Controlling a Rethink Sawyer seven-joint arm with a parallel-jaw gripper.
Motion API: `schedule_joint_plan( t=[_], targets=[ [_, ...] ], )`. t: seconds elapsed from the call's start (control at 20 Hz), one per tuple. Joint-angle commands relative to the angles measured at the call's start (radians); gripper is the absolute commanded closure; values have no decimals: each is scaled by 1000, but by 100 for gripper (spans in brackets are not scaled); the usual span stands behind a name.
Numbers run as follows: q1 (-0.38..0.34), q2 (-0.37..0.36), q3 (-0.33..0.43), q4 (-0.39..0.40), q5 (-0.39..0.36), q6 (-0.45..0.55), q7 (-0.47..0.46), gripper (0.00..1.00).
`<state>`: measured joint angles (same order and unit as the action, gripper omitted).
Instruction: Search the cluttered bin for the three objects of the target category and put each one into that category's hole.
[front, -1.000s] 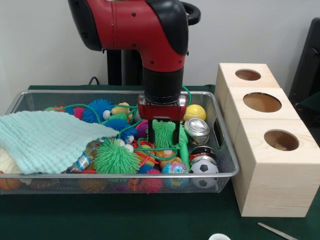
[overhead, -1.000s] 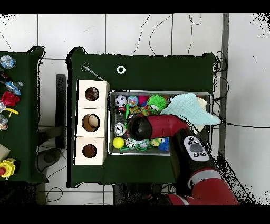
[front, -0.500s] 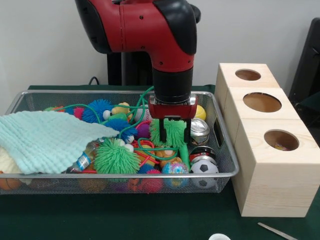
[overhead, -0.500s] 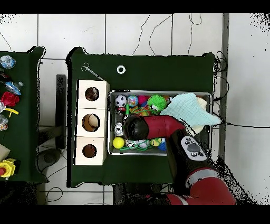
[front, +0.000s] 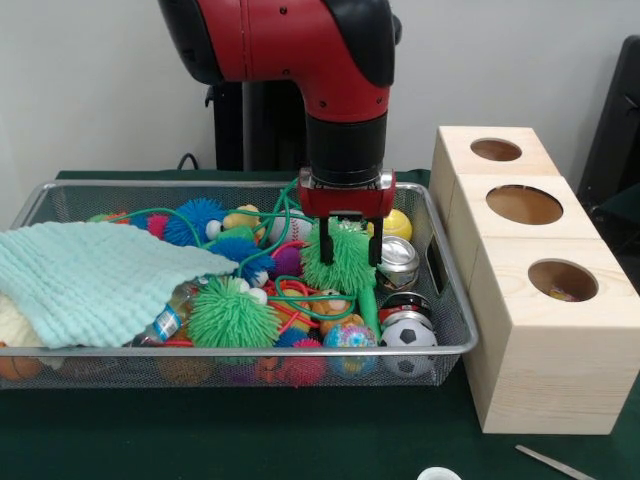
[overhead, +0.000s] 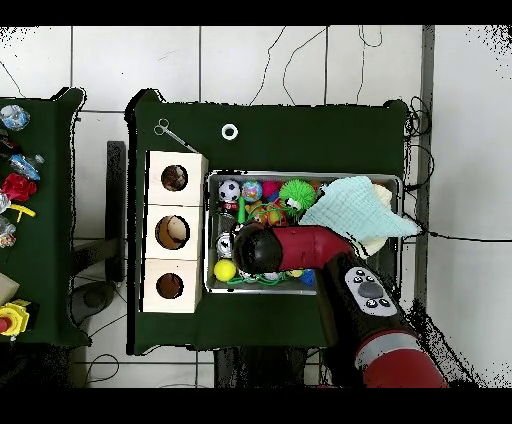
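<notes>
My gripper (front: 346, 262) hangs over the right half of the wire bin (front: 452, 300), open around a green spiky ball (front: 343, 258) still in the pile. A second green spiky ball (front: 231, 314) lies at the bin's front, and blue spiky balls (front: 194, 219) sit further back. The wooden box (front: 540, 330) with three round holes (front: 524, 204) stands to the right of the bin. In the overhead view the arm (overhead: 290, 248) covers the gripper and the ball between its fingers; the box (overhead: 176, 206) lies left of the bin (overhead: 209, 285).
A mint green cloth (front: 95, 281) drapes over the bin's left half. A soccer ball (front: 408, 333), a metal can (front: 394, 257), a yellow ball (front: 398, 224) and green cord (front: 320, 310) crowd the right end. Scissors (overhead: 171, 133) and a tape ring (overhead: 230, 131) lie on the table.
The gripper has risen and shifted right toward the box, with the green spiky ball still in the pile.
</notes>
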<state>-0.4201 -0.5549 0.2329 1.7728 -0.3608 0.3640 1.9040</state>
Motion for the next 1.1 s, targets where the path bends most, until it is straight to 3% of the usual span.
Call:
schedule_joint_plan(
  t=[0.05,0.15,0.2,0.3,0.4,0.65,0.8,1.1],
  targets=[
    [-9,47,-7,55,-45,69,5,0],
    [16,60,-36,28,-62,79,5,0],
    [29,66,-51,15,-71,84,5,100],
    [16,99,-45,-5,-98,23,-11,100],
    [32,121,-71,-31,-107,21,6,100],
    [6,118,-55,-27,-128,24,-20,100],
    [-17,35,-39,29,-123,81,-51,100],
    [-157,-261,15,206,-92,293,-258,100]
  ],
)
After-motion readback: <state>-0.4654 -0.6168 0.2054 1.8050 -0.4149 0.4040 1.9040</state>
